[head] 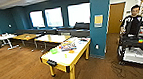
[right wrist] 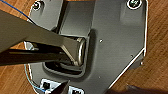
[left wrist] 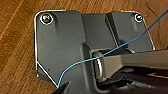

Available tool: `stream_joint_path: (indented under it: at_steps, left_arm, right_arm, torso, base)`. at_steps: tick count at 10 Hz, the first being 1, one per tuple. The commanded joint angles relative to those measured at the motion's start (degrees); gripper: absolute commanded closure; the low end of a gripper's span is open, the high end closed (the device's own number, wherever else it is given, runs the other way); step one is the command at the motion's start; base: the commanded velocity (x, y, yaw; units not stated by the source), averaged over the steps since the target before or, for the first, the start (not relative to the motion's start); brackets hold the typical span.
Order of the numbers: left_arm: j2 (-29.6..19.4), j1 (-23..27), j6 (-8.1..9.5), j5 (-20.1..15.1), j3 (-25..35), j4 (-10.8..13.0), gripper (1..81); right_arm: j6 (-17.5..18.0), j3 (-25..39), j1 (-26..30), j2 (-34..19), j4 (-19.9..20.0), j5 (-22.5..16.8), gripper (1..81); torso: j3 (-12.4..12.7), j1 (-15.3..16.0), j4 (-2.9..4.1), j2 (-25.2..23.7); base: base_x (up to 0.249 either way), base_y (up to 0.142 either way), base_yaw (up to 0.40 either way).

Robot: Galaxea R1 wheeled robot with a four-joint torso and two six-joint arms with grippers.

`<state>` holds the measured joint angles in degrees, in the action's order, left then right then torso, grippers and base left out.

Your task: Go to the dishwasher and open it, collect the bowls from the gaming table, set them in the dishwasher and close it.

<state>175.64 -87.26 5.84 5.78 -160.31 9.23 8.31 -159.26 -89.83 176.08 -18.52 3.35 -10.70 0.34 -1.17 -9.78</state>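
— Where is the gaming table?

— The long white-topped gaming table with a yellow rim, yellow legs and black end fittings (head: 67,56) stands in the middle of the head view on the brown wood-plank floor (head: 17,69), just beside the tall teal pillar (head: 99,22).

— And the bowls?

— One small bright lime-green round bowl (head: 54,51) sits on the white top, towards the table's left edge. Near it lie a colourful flat stack of printed sheets or boxes (head: 68,45) and a flat orange disc (head: 71,51); a paler greenish thing beside them may be a second bowl, but it is too blurred to tell.

— Anything else around?

— Wood-topped tables (head: 52,38) stand behind, under bright windows (head: 54,17). A person in a dark jacket (head: 132,22) stands at the right behind a black cart (head: 136,52).

— The pincers?

— Both wrist views show the robot's dark plate over the wood floor; I cannot tell whether either pincer is apart or together.
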Motion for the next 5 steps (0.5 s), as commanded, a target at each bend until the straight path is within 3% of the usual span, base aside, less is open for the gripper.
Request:
stream_joint_path:
  at_steps: [1, 5]
  left_arm:
    - [-0.29, 3.28, -0.21, -2.53, -0.36, -0.09, 1.0]
    - [-0.29, 3.28, -0.21, -2.53, -0.36, -0.18, 1.0]
  right_arm:
    - [-0.23, 0.45, 3.03, 0.17, -0.12, -2.12, 1.0]
    - [-0.23, 0.45, 2.94, 0.26, -0.20, -2.12, 1.0]
  torso:
    - [0.00, 0.00, 0.00, 0.00]
    - [0.00, 0.00, 0.00, 0.00]
  base:
    - [0.089, 0.000, 0.000]
    - [0.094, 0.000, 0.000]
